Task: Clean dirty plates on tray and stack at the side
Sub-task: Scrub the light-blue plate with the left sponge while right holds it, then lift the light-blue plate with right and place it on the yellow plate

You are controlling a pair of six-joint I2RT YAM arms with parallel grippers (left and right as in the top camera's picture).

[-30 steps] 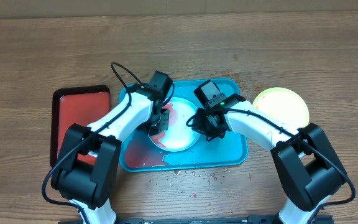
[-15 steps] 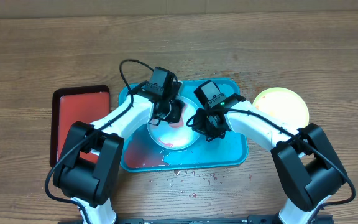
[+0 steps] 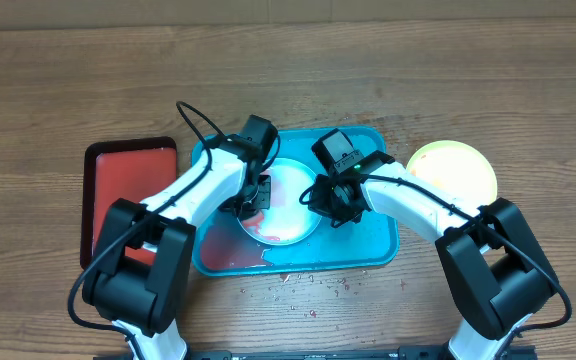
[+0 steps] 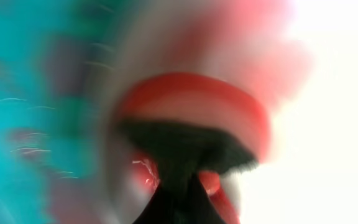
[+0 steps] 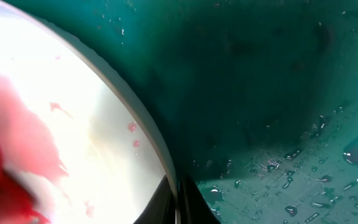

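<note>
Scrubbing step: left gripper [image 3: 252,196], seemingly clenched on a red sponge [image 4: 194,124], bears on the smeared plate [image 3: 293,205] beneath it in the tray [image 3: 373,245]; right gripper [image 3: 330,205] pinches that plate's rim. Once clean, it needs lifting onto the lime plate [image 3: 453,170] beyond the right gripper

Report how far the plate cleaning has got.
Done, apparently: a lime plate sits beside the tray, looking clean. In hand: right pincer grips the rim of a plate on the tray while the left pincer works over it; red smears show at its near edge. Left: finish, stack it. No third plate shows.
</note>
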